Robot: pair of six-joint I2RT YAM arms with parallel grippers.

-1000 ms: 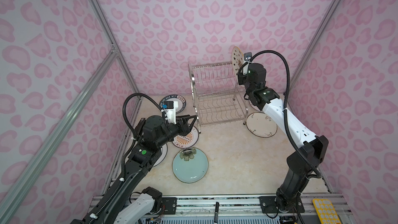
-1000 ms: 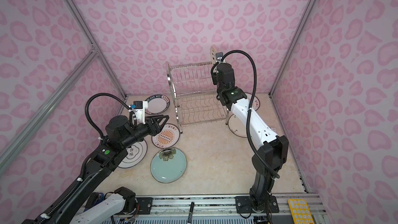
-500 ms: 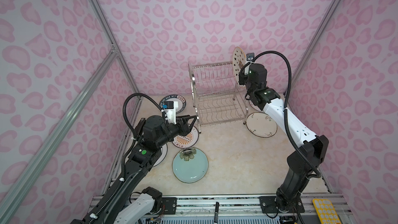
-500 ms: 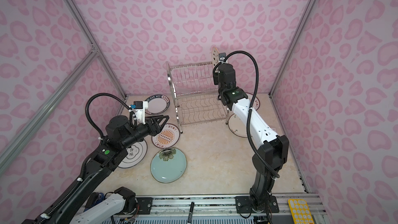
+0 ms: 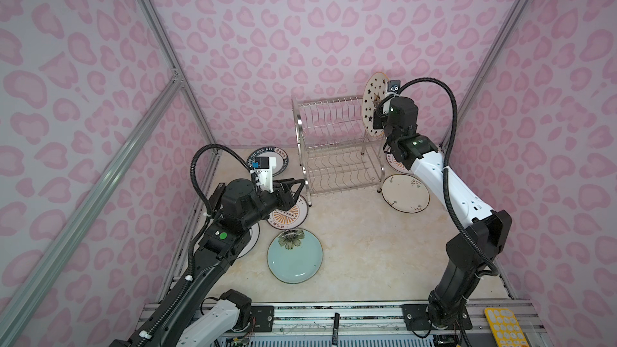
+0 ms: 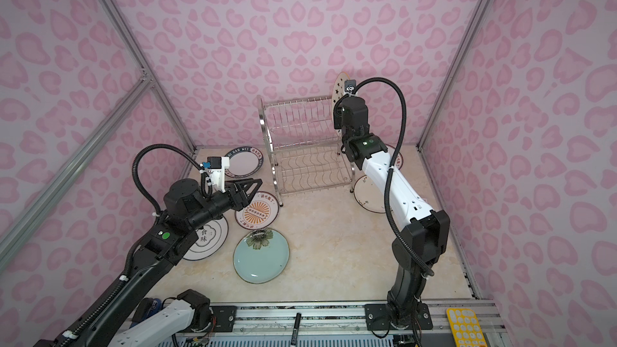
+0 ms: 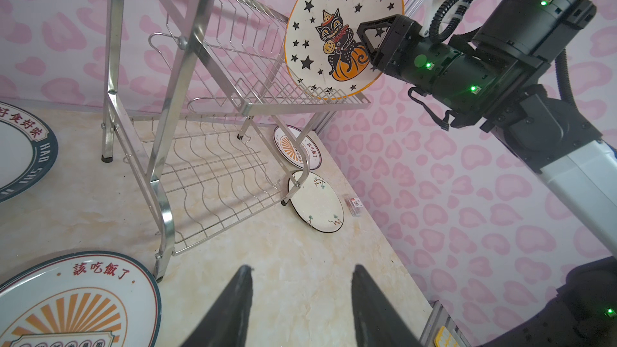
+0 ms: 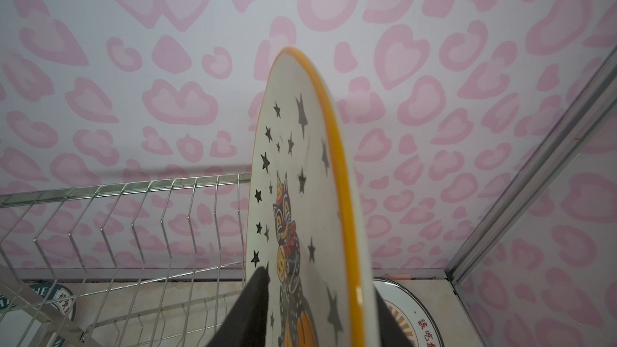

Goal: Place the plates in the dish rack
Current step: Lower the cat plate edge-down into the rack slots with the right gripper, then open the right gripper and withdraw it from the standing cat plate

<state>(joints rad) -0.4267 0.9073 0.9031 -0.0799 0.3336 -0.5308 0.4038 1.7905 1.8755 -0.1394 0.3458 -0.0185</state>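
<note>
1. Now that the orange-rimmed star-and-cat round plate (image 7: 334, 38) has dropped into the upper end slot of the two-tier steel wire dish rack (image 5: 335, 148), first load looks done.
2. Right fingers (image 8: 253, 308) straddle it; cannot tell if gripping.
3. Left fingers (image 7: 233, 305) apart, empty.

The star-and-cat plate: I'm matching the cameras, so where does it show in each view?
Top view: star-and-cat plate on edge at the dish rack's upper tier, right end.
Top view: same spot, mostly hidden behind the right arm.
Left wrist: face-on, at the rack's far end.
Right wrist: edge-on, close up, beside the rack's wires.
Shared landmark: the dish rack.
</note>
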